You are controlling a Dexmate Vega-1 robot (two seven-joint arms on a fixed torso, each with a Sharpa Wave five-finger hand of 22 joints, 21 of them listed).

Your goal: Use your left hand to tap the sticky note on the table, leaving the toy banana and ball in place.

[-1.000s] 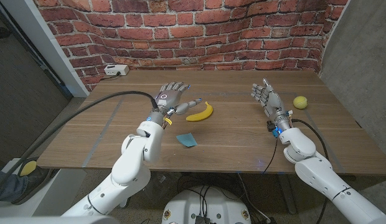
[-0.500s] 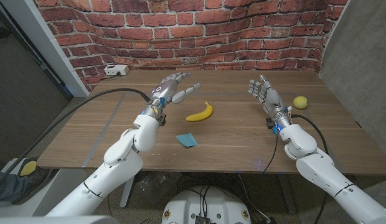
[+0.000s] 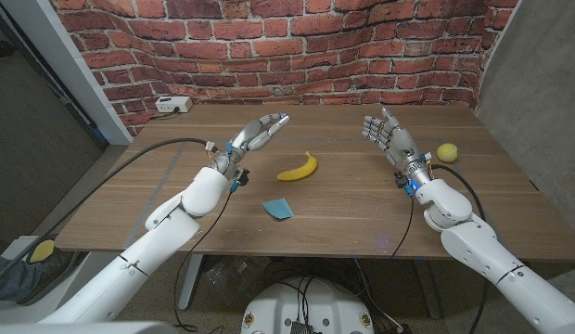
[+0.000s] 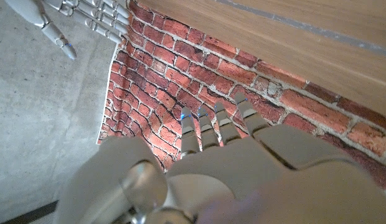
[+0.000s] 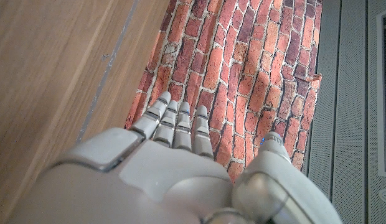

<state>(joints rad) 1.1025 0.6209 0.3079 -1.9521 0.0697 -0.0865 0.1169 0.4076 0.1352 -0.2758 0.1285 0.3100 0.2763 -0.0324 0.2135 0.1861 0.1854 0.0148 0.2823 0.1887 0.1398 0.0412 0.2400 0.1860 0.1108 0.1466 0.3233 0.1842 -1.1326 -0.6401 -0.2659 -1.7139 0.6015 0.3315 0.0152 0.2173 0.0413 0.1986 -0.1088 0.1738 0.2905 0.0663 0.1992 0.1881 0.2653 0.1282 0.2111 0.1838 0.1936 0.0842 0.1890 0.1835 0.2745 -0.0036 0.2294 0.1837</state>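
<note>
— Three task things lie on the table in our head view: the blue sticky note near the front, the toy banana at its 12 o'clock, the ball far off at 3 o'clock.
— And our left hand?
— Raised at the note's 11 o'clock, fingers straight, together, holding nothing. Our right hand stands upright, fingers spread.
— Wrist views?
— Each hand points empty-fingered at brick wall.
</note>
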